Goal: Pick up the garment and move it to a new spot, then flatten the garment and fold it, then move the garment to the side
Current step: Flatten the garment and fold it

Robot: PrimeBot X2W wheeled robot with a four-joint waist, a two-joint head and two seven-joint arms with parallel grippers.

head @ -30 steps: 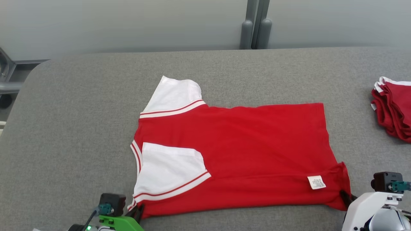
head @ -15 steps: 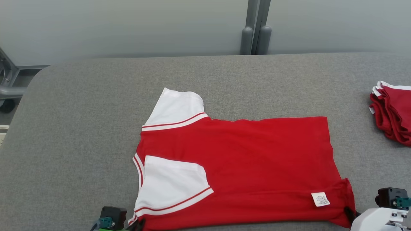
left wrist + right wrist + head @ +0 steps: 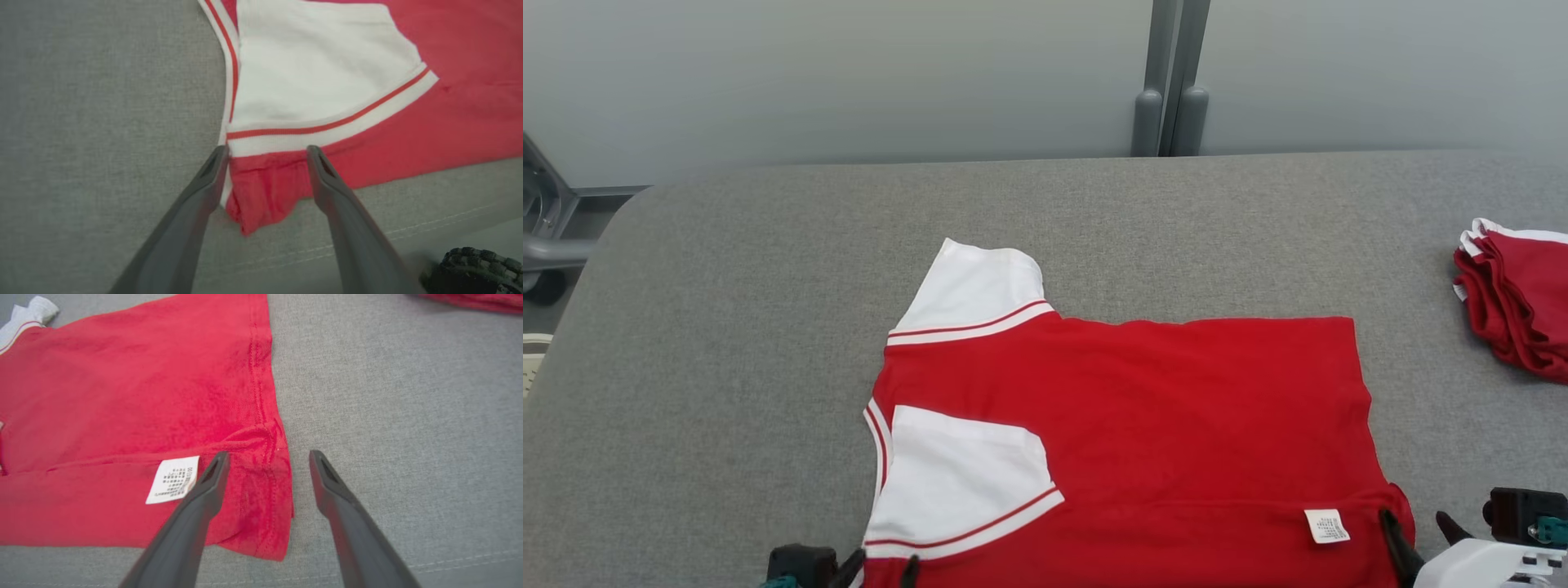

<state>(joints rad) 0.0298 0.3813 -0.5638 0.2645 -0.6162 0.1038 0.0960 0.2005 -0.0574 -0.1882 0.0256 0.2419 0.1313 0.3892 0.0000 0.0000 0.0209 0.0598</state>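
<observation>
The garment [image 3: 1143,425], a red shirt with white sleeves and a white label, lies spread flat on the grey padded table [image 3: 727,327]. My left gripper [image 3: 880,567] stands open at the shirt's near left corner. In the left wrist view the left gripper [image 3: 267,151] has its fingers on either side of the red corner of the garment [image 3: 470,49], which rests loose on the table. My right gripper [image 3: 1421,531] is open at the near right corner. There the right gripper [image 3: 268,454] straddles the hem of the garment [image 3: 143,396], beside the label.
A stack of folded red garments [image 3: 1515,302] sits at the table's right edge. A grey wall with a post [image 3: 1168,82] runs behind the table. The table's stitched front edge [image 3: 367,245] lies just under my grippers, with a dark wheel [image 3: 478,269] below it.
Both grippers have opened and let go of the shirt's near corners, which now lie on the table. The head camera has shifted, so everything sits lower in its view.
</observation>
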